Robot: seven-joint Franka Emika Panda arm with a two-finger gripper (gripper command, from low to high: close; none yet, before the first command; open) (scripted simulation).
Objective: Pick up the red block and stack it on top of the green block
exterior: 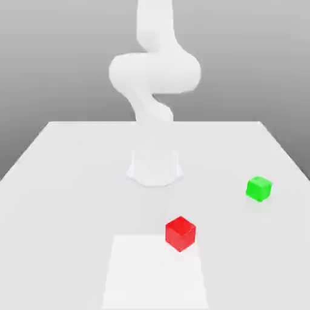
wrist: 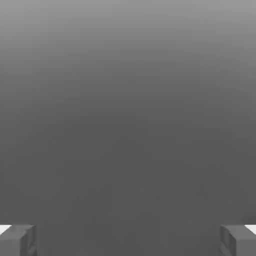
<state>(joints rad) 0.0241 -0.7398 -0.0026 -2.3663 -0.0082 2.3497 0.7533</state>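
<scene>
The red block (exterior: pixel 180 233) sits on the white table (exterior: pixel 60 181) toward the near edge in the exterior view, a little to the exterior view's right of centre, touching the corner of a brighter rectangular patch (exterior: pixel 154 272) on the surface. The green block (exterior: pixel 259 188) rests farther back and well apart from it, toward the exterior view's right side of the table. Both cubes stand flat on the surface with nothing on top of them. The white arm (exterior: pixel 154 72) rises from its round base (exterior: pixel 154 166) at the middle of the table, behind the red block, and bends upward out of the top of the exterior view. In the hand view the hand (wrist: pixel 128 240) is spread wide, its two grey fingertips (wrist: pixel 17 240) standing far apart at opposite sides with plain grey ground between them; it grips nothing, and neither block lies between the fingers
</scene>
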